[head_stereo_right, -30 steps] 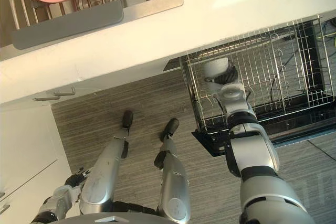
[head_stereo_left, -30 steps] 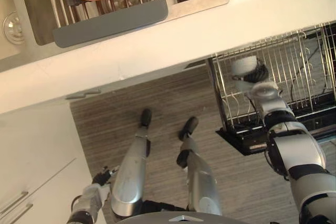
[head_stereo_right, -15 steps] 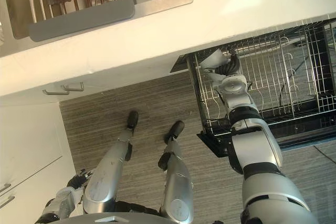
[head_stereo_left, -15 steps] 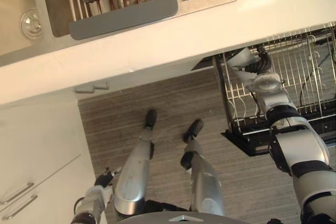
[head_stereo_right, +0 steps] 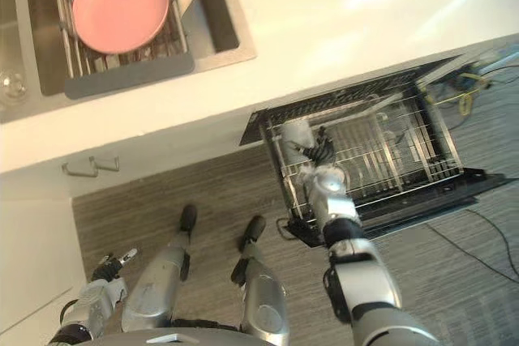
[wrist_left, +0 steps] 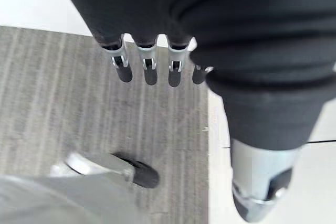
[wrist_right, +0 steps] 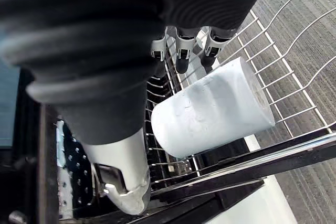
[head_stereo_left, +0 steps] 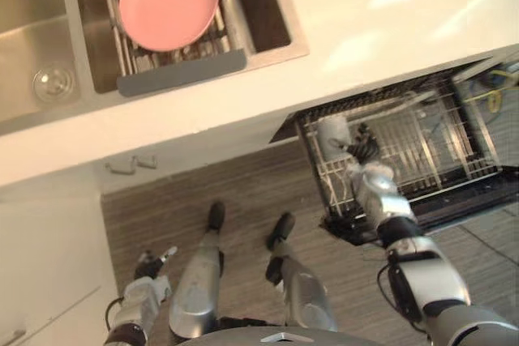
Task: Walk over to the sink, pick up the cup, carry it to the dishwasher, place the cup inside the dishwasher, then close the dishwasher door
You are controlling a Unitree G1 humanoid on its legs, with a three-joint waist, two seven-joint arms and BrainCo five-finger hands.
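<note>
My right hand [wrist_right: 126, 171] has its fingers [wrist_right: 181, 62] loose beside the cup [wrist_right: 210, 111] lying in the rack [head_stereo_left: 430, 135]. It looks light, stiff and probably slick, so I'd wrap its round side.

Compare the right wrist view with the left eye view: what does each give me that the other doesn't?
Right wrist view: the fingers are straight with their tips at the edge of the cup, and the thumb is apart. The cup appears to lie on its side on the rack wires, not gripped. Left eye view: the sink with a pink plate, the counter, and the left hand idle low at the robot's left. Both: the right hand, the cup and the rack.
</note>
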